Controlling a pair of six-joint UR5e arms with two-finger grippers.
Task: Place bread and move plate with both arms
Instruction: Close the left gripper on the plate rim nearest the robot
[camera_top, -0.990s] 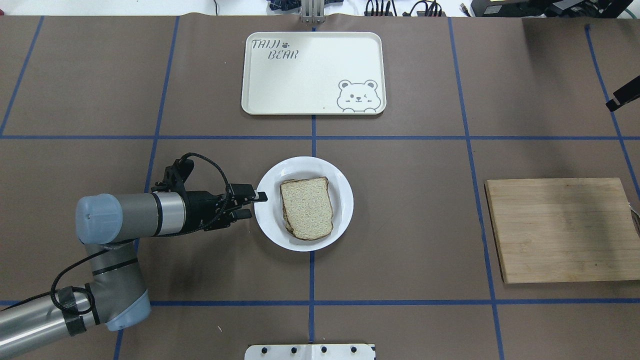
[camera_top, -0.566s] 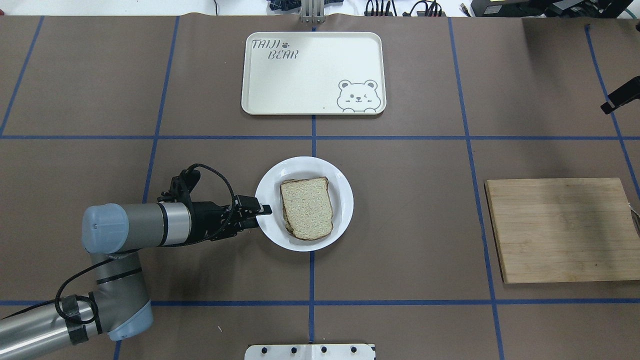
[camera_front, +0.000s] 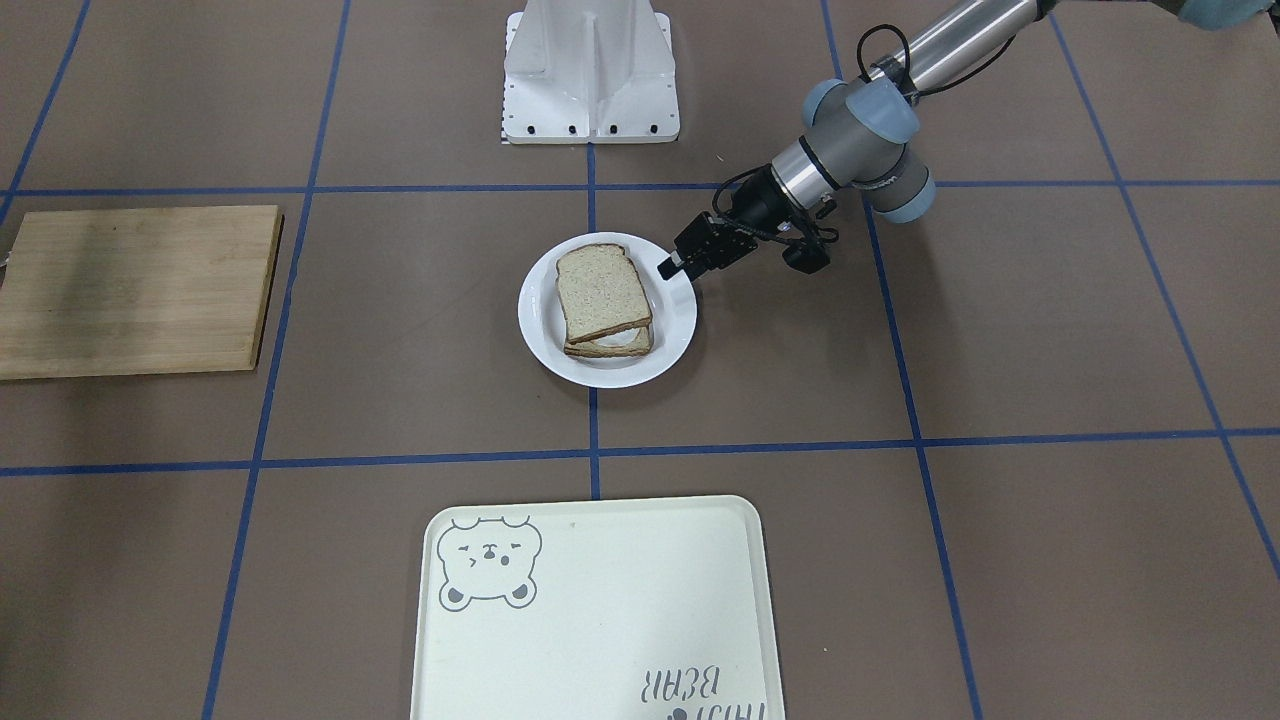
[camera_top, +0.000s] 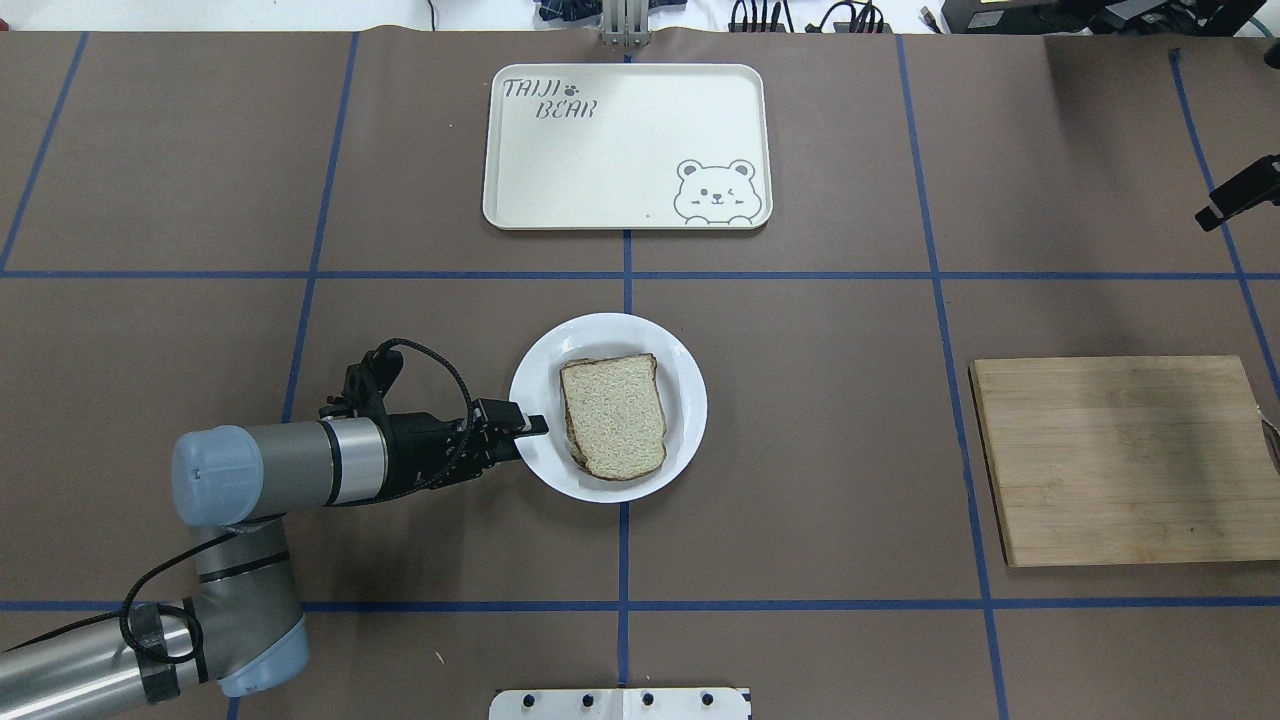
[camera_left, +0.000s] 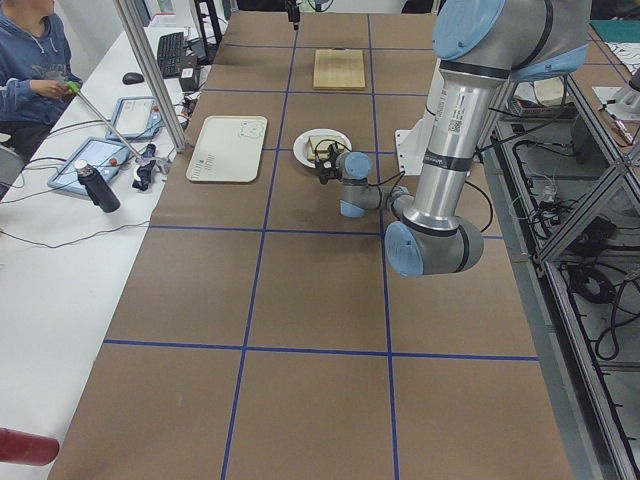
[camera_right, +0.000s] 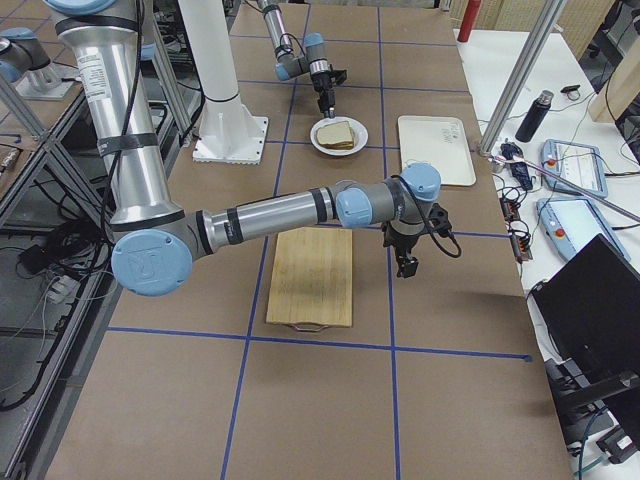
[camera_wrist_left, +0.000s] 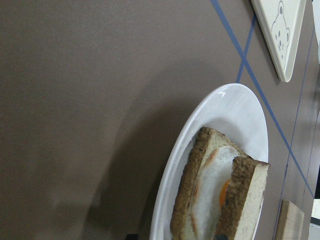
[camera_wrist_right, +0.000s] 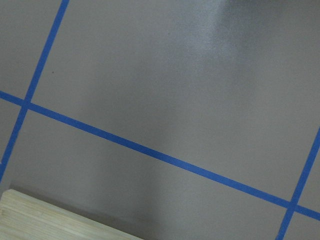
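The bread (camera_top: 613, 415) is already lying atop the egg slice (camera_wrist_left: 210, 195) on the plate (camera_top: 690, 410), in the middle of the surface (camera_top: 800, 450), so the plate move is starting. The left gripper (camera_top: 530, 430) is straddling the rim at 9 o'clock, jaws slightly apart, not pinching. Next they need closing. The right gripper (camera_top: 1235, 195) is hanging far off toward 2 o'clock; its jaws are wide open.

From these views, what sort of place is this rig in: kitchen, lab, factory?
Most likely a robotics lab workcell, not a kitchen. The table is taped into a blue grid. The left arm works beside a white stand. An operator sits at a side bench with tablets.
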